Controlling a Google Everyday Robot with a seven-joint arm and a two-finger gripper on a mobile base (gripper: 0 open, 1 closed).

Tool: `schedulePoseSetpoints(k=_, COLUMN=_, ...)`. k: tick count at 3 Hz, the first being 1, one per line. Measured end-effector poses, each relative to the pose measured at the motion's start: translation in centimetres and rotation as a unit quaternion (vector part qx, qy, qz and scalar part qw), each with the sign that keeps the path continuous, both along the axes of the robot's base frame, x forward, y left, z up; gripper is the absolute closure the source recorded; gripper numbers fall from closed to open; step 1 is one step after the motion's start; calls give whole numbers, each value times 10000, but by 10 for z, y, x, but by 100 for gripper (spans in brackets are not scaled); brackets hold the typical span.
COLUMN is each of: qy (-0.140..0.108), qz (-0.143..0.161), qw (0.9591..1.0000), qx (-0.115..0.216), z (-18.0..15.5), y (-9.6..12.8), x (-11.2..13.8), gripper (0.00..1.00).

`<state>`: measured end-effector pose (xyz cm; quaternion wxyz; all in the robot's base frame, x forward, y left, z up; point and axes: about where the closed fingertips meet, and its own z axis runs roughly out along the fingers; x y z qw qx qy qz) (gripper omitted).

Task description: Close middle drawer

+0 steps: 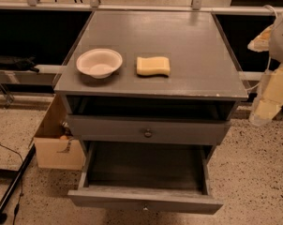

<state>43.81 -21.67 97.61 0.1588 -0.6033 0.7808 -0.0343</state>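
The middle drawer point(146, 165) of the grey cabinet is pulled far out toward me. Its dark inner floor shows, and its flat front panel point(108, 199) with a small round knob point(145, 207) lies at the bottom of the view. Above it, a drawer front with a larger dark knob point(147, 133) stands slightly out, with a dark gap under the cabinet top. My gripper point(261, 114) hangs at the right edge of the view. It is beside the cabinet's right front corner, apart from it and well above and to the right of the open drawer.
A white bowl point(99, 62) and a yellow sponge point(153, 65) sit on the cabinet top point(179, 36). An open cardboard box point(55, 142) stands on the floor against the cabinet's left side. A black pole point(12, 184) and a cable lie on the speckled floor at left.
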Motion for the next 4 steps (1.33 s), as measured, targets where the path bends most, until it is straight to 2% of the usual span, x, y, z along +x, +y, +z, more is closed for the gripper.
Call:
schedulePoseSetpoints(k=2, qy=-32, qz=1, qw=9997, qx=248, z=-2, y=1, x=4, gripper=0)
schedulePoseSetpoints(k=3, qy=516, qz=-582, qw=9896, qx=1211, z=-70, y=7, x=2, gripper=0)
schedulePoseSetpoints(k=4, qy=972, qz=-826, qw=9754, qx=1797, z=-130, y=29, x=-11, gripper=0)
